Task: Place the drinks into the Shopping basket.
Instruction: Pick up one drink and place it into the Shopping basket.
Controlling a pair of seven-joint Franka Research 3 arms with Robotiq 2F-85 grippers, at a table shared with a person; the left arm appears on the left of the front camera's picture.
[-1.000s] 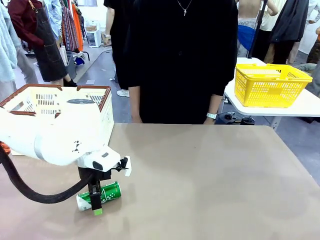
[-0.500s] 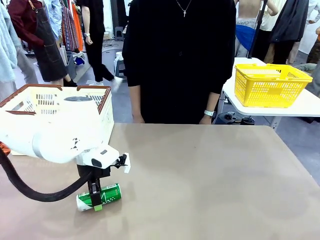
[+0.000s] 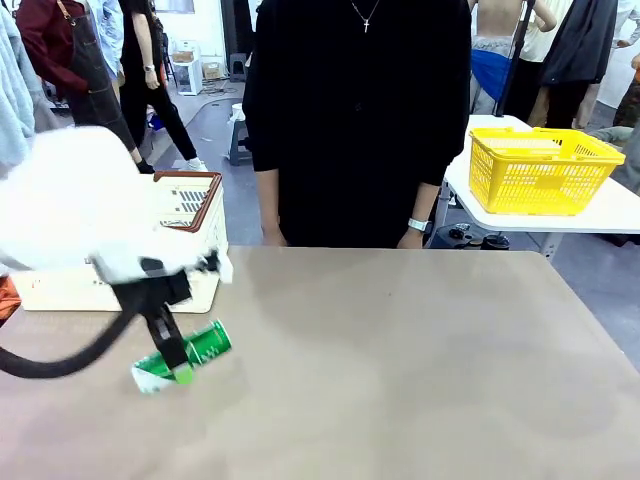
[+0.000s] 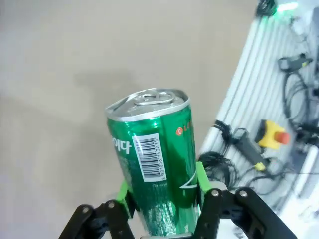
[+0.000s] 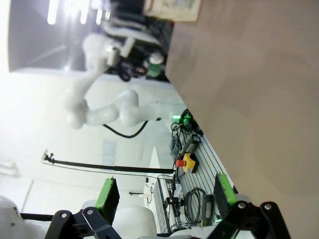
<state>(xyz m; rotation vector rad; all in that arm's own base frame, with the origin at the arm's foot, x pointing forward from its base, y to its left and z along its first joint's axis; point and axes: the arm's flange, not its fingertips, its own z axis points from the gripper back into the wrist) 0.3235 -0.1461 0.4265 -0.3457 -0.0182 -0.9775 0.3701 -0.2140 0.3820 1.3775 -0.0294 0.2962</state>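
Left gripper (image 3: 178, 362) clamps a slim green aluminium can (image 3: 182, 356), lifted off the tabletop. Carry step; next, swing it over the cream slotted plastic basket (image 3: 190, 205) and release.

We see a slim green metal can (image 4: 154, 174) with a silver top, white markings and a white barcode label. The slotted plastic basket (image 3: 190, 225) is cream-white with a brown rim. The table (image 3: 420, 350) is plain beige-brown.
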